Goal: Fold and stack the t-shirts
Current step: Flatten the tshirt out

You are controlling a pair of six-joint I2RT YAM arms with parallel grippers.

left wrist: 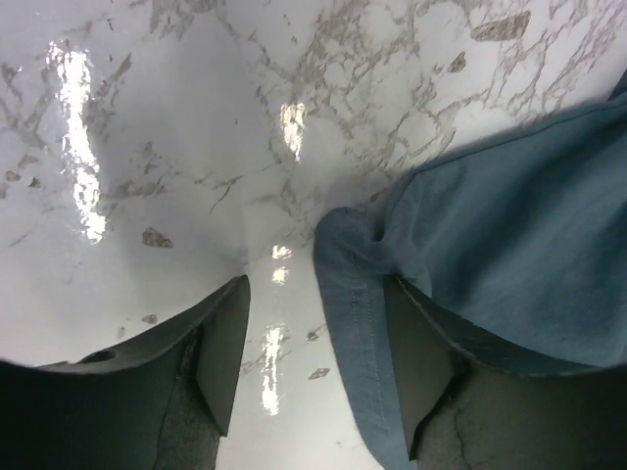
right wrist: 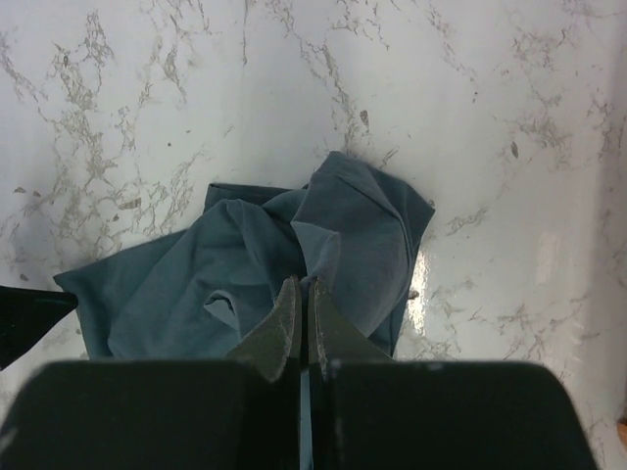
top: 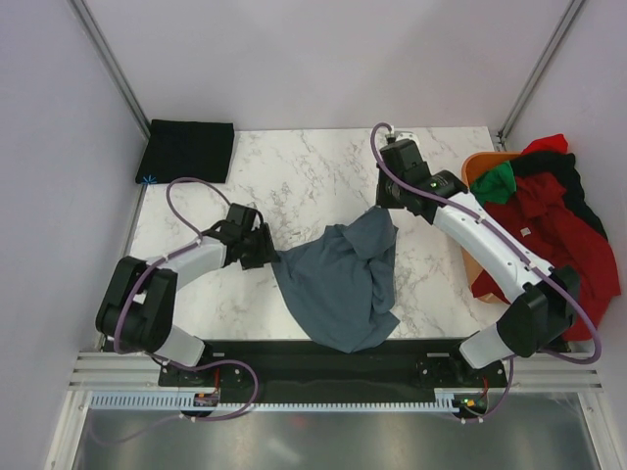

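Observation:
A slate blue-grey t-shirt [top: 338, 289] lies crumpled in the middle of the marble table [top: 294, 181], its lower part hanging over the near edge. My right gripper [top: 385, 211] is at the shirt's far right corner, shut [right wrist: 304, 313] on a raised fold of the cloth [right wrist: 245, 255]. My left gripper [top: 266, 251] is down at the shirt's left corner and stands open [left wrist: 318, 362]. The shirt's stitched hem [left wrist: 362, 323] lies between the fingers, against the right finger [left wrist: 426, 357]. A black t-shirt [top: 186, 150] lies folded at the back left corner.
An orange basket [top: 478, 164] lies tipped at the table's right edge. Red [top: 554, 235], green [top: 497, 184] and black [top: 568, 181] t-shirts spill from it in a heap. Grey walls stand close on the left and at the back.

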